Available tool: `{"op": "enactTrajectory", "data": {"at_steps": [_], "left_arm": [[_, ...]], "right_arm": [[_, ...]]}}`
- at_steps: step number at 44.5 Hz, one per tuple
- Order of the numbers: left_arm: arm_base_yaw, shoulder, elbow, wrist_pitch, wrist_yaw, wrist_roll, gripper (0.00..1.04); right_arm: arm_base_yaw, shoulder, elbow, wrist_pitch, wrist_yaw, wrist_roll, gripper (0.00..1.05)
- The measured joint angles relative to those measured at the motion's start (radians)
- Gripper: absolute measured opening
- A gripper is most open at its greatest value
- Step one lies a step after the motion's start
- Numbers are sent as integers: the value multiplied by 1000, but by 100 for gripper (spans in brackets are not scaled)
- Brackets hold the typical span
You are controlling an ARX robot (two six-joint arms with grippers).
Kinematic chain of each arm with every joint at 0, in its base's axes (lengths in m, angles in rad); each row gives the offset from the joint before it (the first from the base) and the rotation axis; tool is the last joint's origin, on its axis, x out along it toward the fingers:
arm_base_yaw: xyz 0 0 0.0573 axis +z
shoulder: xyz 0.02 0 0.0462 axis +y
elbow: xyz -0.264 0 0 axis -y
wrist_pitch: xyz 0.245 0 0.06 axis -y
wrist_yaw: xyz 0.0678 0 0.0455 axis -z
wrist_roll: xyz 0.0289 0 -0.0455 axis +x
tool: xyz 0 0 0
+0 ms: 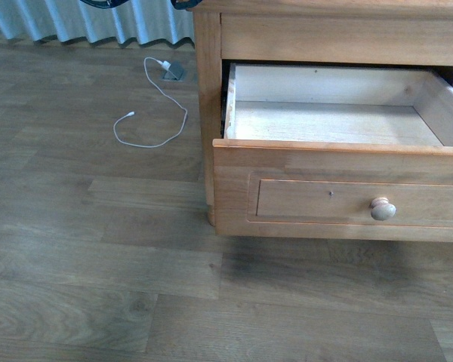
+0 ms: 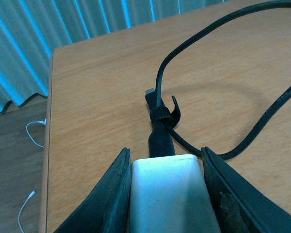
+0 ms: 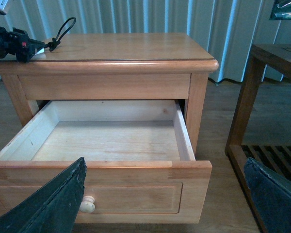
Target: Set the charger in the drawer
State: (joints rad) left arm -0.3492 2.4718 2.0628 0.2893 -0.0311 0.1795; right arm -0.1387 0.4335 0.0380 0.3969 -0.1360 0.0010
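Observation:
My left gripper is shut on the charger, a white block squeezed between both jaws just above the nightstand top. Its black cable loops out over the wood, bound by a strap. In the right wrist view the left gripper sits at the top's near left corner, with the cable loop sticking up. The drawer is pulled out, its pale inside bare, and it has a round knob. My right gripper hangs open in front of the drawer front, holding nothing.
A long thin white cable with its plug lies on the wood floor left of the nightstand, near the curtain. A darker wooden side table with a slatted shelf stands close beside the nightstand.

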Motion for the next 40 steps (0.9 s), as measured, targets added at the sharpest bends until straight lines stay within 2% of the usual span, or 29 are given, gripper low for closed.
{"op": "enactTrajectory", "data": {"at_steps": [9, 16, 22, 40], "left_arm": [[1, -26, -51, 40, -11, 0, 39], [1, -93, -190, 160, -5, -13, 39], [-6, -198, -367, 240, 50, -11, 39], [-94, -444, -703, 251, 224, 58, 39]], "right_arm": [[0, 0, 0, 0, 0, 0, 96], [0, 0, 0, 0, 0, 0, 96], [0, 0, 0, 0, 0, 0, 96], [0, 0, 0, 0, 0, 0, 96]]}}
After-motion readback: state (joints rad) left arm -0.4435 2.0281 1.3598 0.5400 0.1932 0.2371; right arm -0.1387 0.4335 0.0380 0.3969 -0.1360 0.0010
